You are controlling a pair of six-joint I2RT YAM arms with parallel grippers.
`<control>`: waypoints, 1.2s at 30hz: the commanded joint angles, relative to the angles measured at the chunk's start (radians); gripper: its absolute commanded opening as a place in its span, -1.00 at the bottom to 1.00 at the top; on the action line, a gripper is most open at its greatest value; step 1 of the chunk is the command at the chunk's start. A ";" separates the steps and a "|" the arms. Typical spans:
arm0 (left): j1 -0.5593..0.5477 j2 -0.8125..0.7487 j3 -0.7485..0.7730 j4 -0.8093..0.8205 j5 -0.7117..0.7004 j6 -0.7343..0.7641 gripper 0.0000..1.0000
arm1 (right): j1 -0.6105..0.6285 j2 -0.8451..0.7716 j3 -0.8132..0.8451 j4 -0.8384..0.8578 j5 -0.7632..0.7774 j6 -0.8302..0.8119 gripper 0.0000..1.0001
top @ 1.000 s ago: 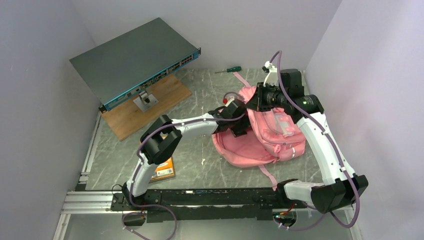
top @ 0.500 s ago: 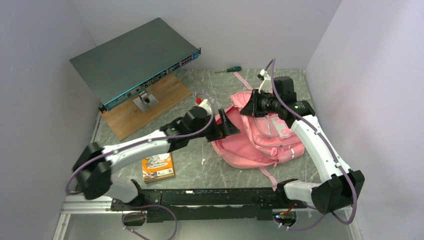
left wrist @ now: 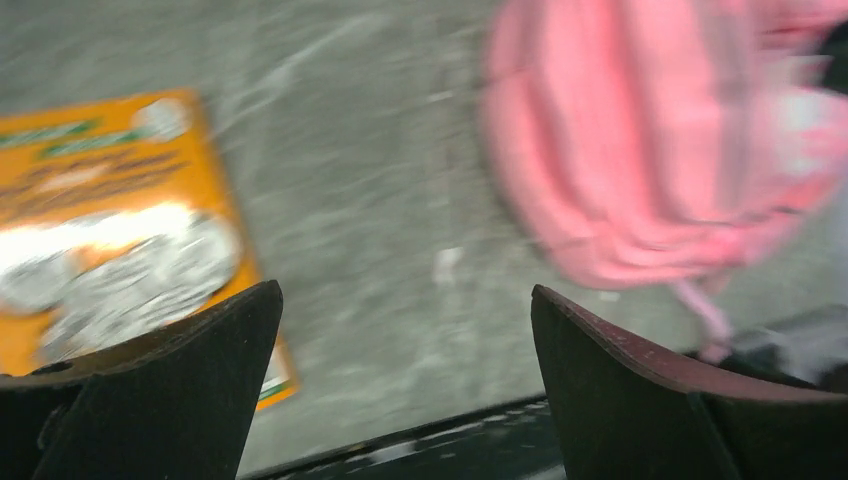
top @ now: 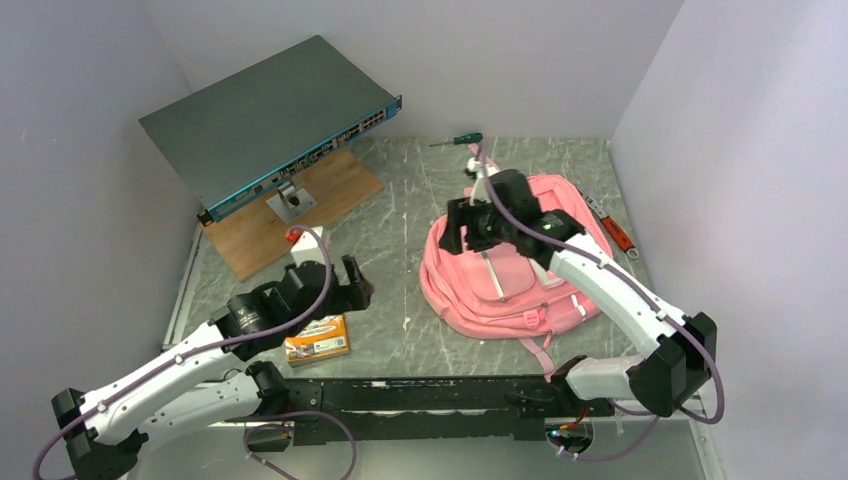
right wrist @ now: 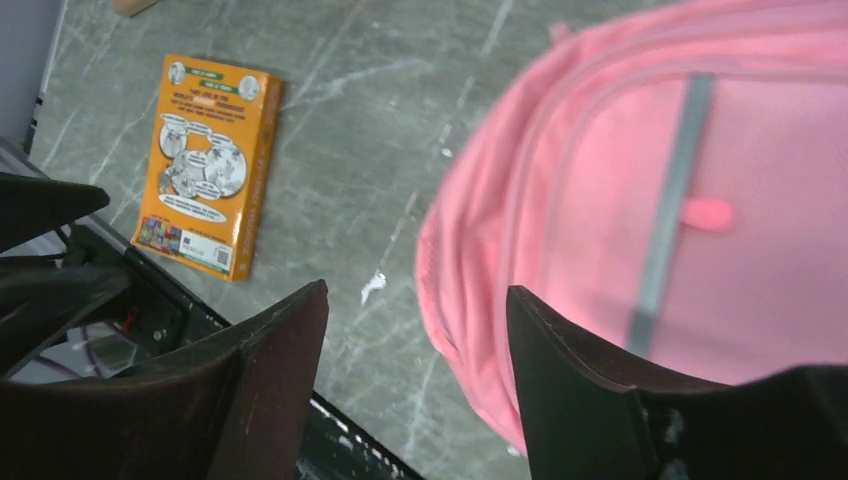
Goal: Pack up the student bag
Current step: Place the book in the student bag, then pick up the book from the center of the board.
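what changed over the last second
The left gripper pulled back off the student bag toward the near left and now hangs open by the orange book. The right gripper swung left across the bag, also open. The bag settled flatter, held by neither. Book, network switch and screwdriver stayed put.

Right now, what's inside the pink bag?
Only the pink outside of the student bag and its grey strip show. Its inside is covered by fabric, and the right arm hides part of it.
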 commanded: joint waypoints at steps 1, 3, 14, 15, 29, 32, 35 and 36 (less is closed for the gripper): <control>0.011 -0.068 -0.034 -0.423 -0.276 -0.172 0.99 | 0.183 0.033 0.051 0.122 0.200 0.037 0.38; 0.011 -0.138 -0.019 -0.516 -0.317 -0.255 0.99 | 0.279 0.072 0.025 0.231 0.199 0.062 0.44; 0.010 -0.535 0.270 -0.600 -0.370 -0.070 0.99 | 0.767 0.392 -0.090 0.806 0.317 -0.375 0.72; 0.010 -0.547 0.301 -0.589 -0.359 -0.031 0.99 | 0.793 0.418 -0.091 0.842 0.331 -0.432 0.74; 0.011 -0.590 0.473 -0.679 -0.344 0.034 0.99 | 0.880 0.786 0.147 0.941 0.322 -0.727 0.83; 0.010 -0.574 0.463 -0.675 -0.322 0.046 0.99 | 0.880 0.810 0.143 0.974 0.328 -0.724 0.80; 0.010 -0.545 0.444 -0.664 -0.300 0.060 0.99 | 0.880 0.824 0.133 0.981 0.314 -0.721 0.77; 0.010 -0.535 0.435 -0.659 -0.294 0.065 1.00 | 0.880 0.832 0.134 0.982 0.326 -0.718 0.75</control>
